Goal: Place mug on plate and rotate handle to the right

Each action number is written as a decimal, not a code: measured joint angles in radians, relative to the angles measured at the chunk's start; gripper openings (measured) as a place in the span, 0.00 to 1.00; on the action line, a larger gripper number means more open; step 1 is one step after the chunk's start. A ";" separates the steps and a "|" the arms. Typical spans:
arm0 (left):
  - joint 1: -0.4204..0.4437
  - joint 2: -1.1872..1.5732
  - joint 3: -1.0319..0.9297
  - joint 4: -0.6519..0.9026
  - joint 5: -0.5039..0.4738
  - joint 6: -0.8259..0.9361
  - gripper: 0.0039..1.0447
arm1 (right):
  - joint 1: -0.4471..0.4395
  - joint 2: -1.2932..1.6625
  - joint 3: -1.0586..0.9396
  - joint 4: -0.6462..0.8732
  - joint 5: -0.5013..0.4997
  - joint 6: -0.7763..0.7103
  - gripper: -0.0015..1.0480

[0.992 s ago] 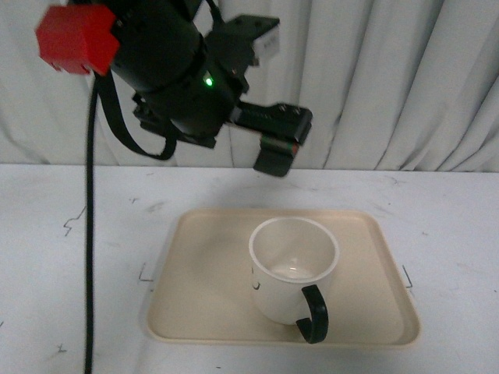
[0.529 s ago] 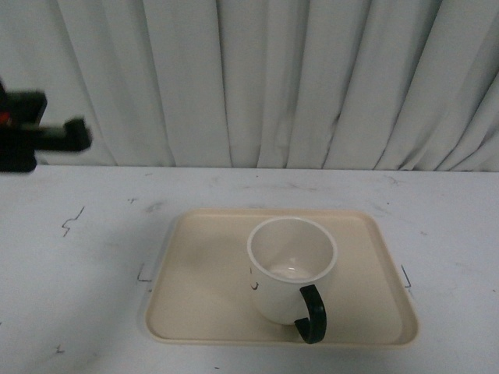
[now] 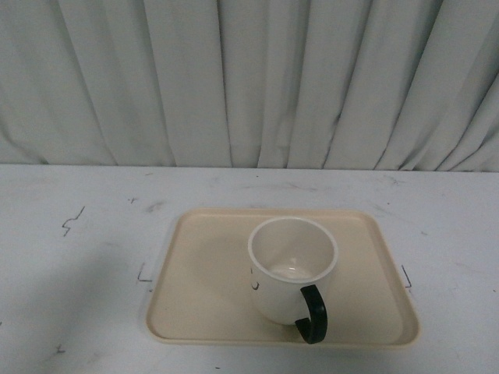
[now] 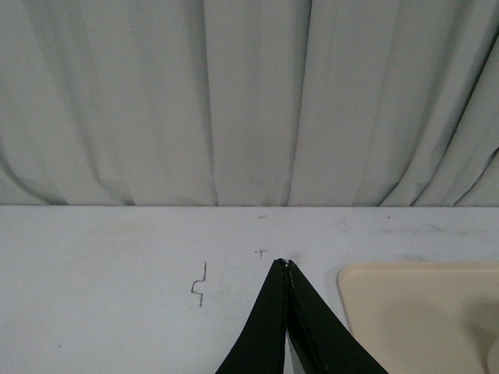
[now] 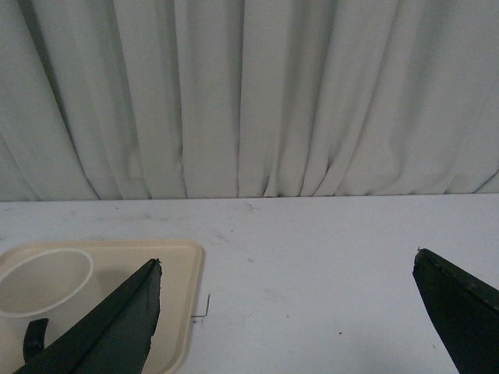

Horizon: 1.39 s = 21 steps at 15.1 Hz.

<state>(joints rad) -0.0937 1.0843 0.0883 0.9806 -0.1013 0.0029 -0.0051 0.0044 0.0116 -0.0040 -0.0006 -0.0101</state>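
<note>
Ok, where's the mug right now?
In the front view the mug stands upright on the plate, about mid-width and toward its near edge. Its handle points at the camera, slightly right.

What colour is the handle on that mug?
Black: the handle contrasts with the white mug. It shows best in the front view.

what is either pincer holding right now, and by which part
Nothing. The left pincer is shut empty, the right pincer open; the mug stands free on the tray.
</note>
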 joint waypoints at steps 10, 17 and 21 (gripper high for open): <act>0.093 -0.457 -0.079 -0.372 0.101 -0.002 0.01 | 0.000 0.000 0.000 0.000 0.000 0.000 0.94; 0.093 -0.724 -0.080 -0.621 0.101 -0.002 0.01 | 0.000 0.000 0.000 0.000 0.000 0.000 0.94; 0.093 -0.829 -0.080 -0.724 0.101 -0.002 0.01 | 0.000 0.000 0.000 0.000 0.000 0.000 0.94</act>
<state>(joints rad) -0.0010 0.2554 0.0086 0.2569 -0.0002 0.0013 -0.0051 0.0044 0.0116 -0.0040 -0.0006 -0.0101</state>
